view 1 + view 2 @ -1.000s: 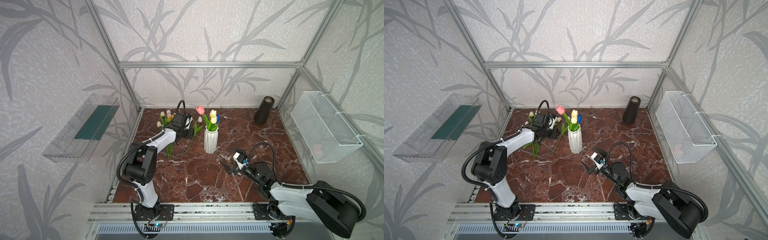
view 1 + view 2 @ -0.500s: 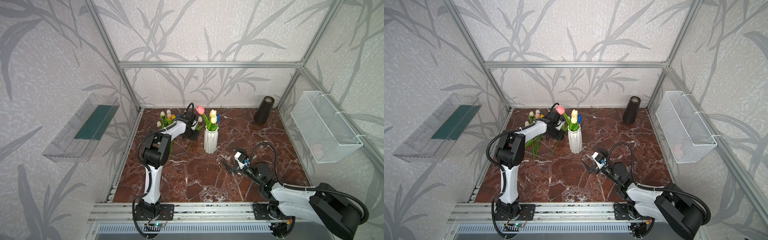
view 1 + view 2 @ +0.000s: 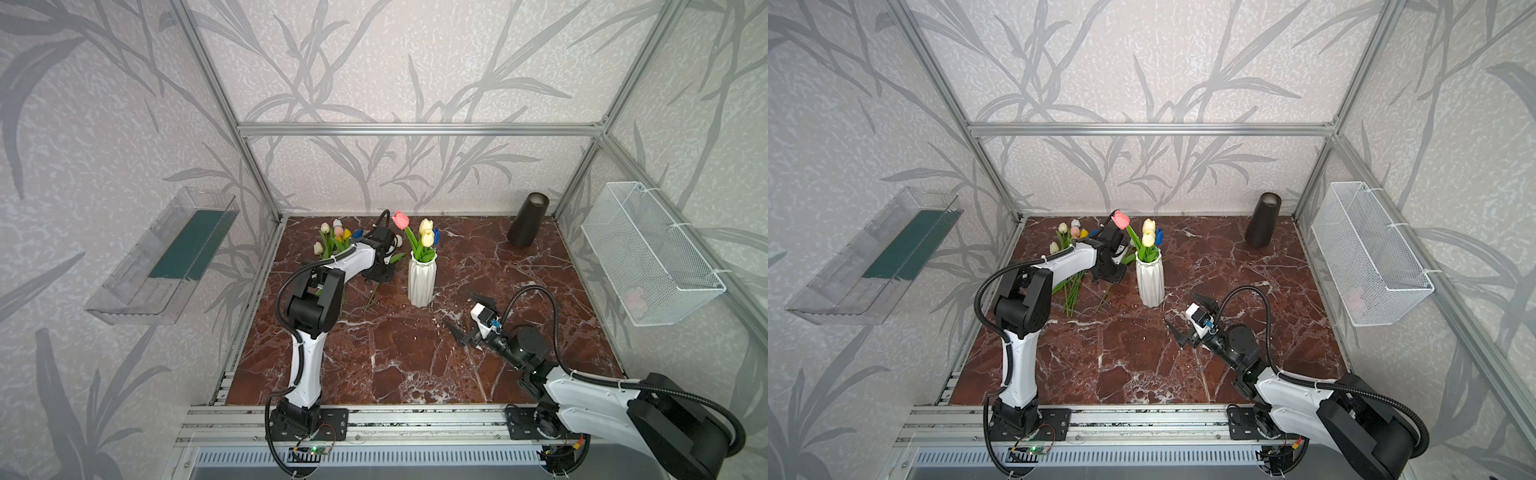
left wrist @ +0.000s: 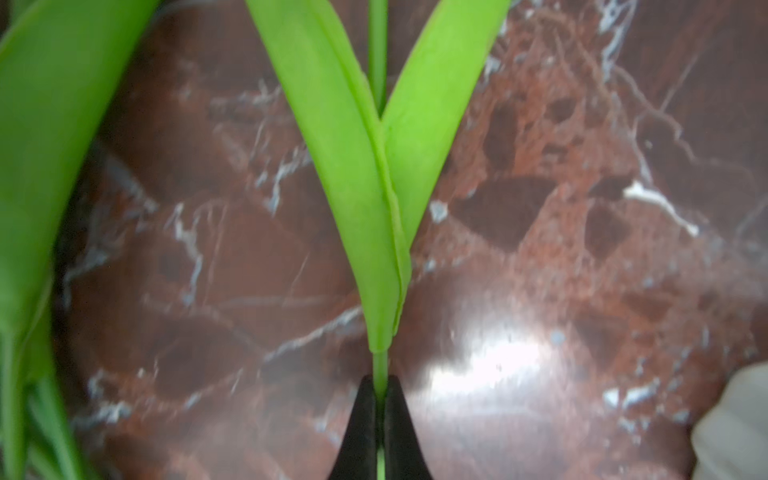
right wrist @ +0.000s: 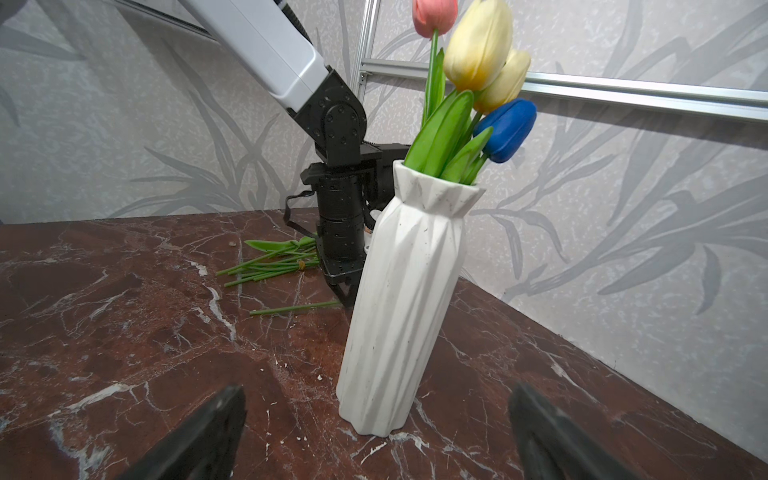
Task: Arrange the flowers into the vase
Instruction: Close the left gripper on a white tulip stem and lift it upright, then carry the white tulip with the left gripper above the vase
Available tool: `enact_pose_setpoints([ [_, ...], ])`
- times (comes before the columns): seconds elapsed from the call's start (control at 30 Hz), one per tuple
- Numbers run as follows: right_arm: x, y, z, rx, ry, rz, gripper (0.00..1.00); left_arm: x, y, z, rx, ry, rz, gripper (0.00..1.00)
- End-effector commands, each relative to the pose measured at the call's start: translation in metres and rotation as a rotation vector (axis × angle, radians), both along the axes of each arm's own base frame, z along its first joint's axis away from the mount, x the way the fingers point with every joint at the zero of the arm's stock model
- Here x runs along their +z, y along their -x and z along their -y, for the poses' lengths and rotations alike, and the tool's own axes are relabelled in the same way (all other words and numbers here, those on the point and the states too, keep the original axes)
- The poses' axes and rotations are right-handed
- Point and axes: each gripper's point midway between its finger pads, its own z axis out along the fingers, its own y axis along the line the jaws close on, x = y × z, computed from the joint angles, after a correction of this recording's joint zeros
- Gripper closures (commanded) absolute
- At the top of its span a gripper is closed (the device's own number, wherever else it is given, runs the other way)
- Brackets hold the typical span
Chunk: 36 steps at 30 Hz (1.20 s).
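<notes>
I count four tulips (image 5: 478, 45) in the vase (image 5: 399, 299); left gripper (image 4: 379, 386) pinches one stem (image 4: 380, 361) beside it, right gripper (image 3: 462, 311) wide.

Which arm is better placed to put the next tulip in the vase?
Left. The left gripper is shut on a loose tulip stem beside the vase; the right gripper is open, empty, away from the loose flowers.

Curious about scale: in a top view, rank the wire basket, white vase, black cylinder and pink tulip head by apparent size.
1. wire basket
2. white vase and black cylinder, about alike; the cylinder stands farther back, so unranked
3. pink tulip head
</notes>
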Motion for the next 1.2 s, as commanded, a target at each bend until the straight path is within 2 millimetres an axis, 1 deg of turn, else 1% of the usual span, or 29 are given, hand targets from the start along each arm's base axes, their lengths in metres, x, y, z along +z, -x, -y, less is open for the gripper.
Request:
enact_pose_setpoints([
  [0.0, 0.003, 0.001, 0.002, -0.009, -0.008, 0.012, 0.01, 0.068, -0.005, -0.009, 0.079, 0.078, 0.186, 1.00],
  [0.13, 0.003, 0.002, 0.000, 0.003, -0.010, 0.009, 0.01, 0.134, 0.007, -0.027, 0.169, 0.178, 0.404, 1.00],
  [0.17, 0.003, 0.002, 0.000, 0.004, -0.011, 0.010, 0.01, 0.154, 0.012, -0.036, 0.212, 0.203, 0.486, 1.00],
  [0.2, 0.003, 0.002, 0.000, 0.005, -0.011, 0.010, 0.01, 0.170, 0.018, -0.044, 0.247, 0.217, 0.560, 1.00],
  [0.27, 0.003, 0.002, 0.000, 0.003, -0.011, 0.010, 0.01, 0.212, 0.032, -0.061, 0.299, 0.273, 0.776, 1.00],
  [0.3, 0.003, 0.002, 0.000, 0.002, -0.013, 0.010, 0.01, 0.234, 0.041, -0.066, 0.300, 0.315, 0.883, 1.00],
  [0.33, 0.004, 0.002, 0.000, 0.002, -0.014, 0.011, 0.01, 0.257, 0.053, -0.067, 0.255, 0.349, 1.004, 1.00],
  [0.37, 0.003, 0.002, 0.000, 0.002, -0.014, 0.010, 0.01, 0.280, 0.068, -0.066, 0.198, 0.378, 1.120, 1.00],
  [0.4, 0.004, 0.002, 0.000, 0.003, -0.014, 0.012, 0.01, 0.299, 0.081, -0.065, 0.151, 0.405, 1.200, 1.00],
  [0.43, 0.003, 0.003, 0.000, 0.006, -0.014, 0.009, 0.01, 0.318, 0.095, -0.061, 0.096, 0.443, 1.271, 1.00],
  [0.47, 0.003, 0.003, -0.001, 0.011, -0.013, 0.008, 0.01, 0.336, 0.106, -0.052, 0.021, 0.484, 1.320, 1.00],
  [0.5, 0.003, 0.003, -0.002, 0.014, -0.013, 0.007, 0.01, 0.348, 0.116, -0.039, -0.072, 0.527, 1.332, 1.00],
  [0.57, 0.002, 0.003, -0.003, 0.021, -0.010, 0.005, 0.01, 0.370, 0.138, -0.001, -0.288, 0.647, 1.344, 1.00],
  [0.63, 0.002, 0.003, -0.004, 0.023, -0.009, 0.008, 0.01, 0.386, 0.153, 0.027, -0.414, 0.757, 1.372, 1.00],
  [0.67, 0.002, 0.003, -0.004, 0.022, -0.007, 0.008, 0.01, 0.392, 0.157, 0.038, -0.452, 0.793, 1.373, 1.00],
  [0.77, 0.001, 0.003, -0.004, 0.025, -0.005, 0.007, 0.01, 0.405, 0.161, 0.074, -0.569, 0.922, 1.341, 1.00],
  [0.87, 0.000, 0.002, -0.005, 0.026, -0.005, 0.006, 0.01, 0.410, 0.157, 0.105, -0.628, 1.005, 1.341, 1.00],
  [0.97, 0.000, 0.002, -0.005, 0.026, -0.005, 0.006, 0.01, 0.406, 0.145, 0.127, -0.651, 1.066, 1.309, 1.00],
  [1.0, 0.000, 0.003, -0.005, 0.026, -0.004, 0.006, 0.01, 0.406, 0.142, 0.132, -0.654, 1.082, 1.310, 1.00],
  [1.1, 0.001, 0.004, -0.004, 0.025, -0.007, 0.014, 0.01, 0.407, 0.132, 0.141, -0.641, 1.137, 1.311, 1.00],
  [1.17, 0.002, 0.004, -0.003, 0.021, -0.006, 0.015, 0.01, 0.405, 0.126, 0.144, -0.640, 1.139, 1.310, 1.00],
])
